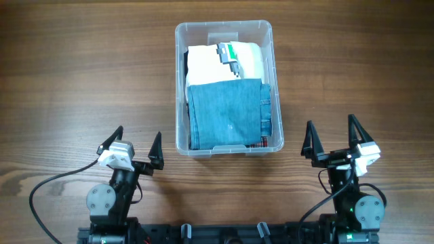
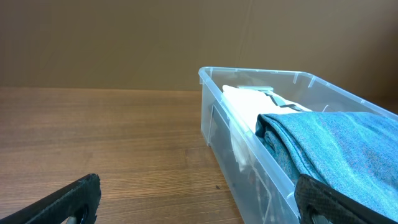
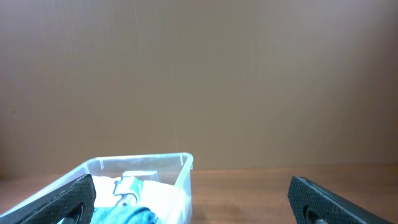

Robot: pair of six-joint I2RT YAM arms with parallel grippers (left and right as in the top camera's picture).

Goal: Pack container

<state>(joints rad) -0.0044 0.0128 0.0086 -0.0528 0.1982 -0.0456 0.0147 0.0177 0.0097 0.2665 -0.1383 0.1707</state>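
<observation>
Container [image 1: 224,30] holds folded blue denim [image 1: 227,115] and folded white cloth [image 1: 203,66].

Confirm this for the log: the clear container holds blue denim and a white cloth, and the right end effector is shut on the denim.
Not quite. The right end effector is open and holds nothing, standing apart from the container; the overhead view shows it. The rest stands: the blue denim and white cloth lie inside the container.
</observation>
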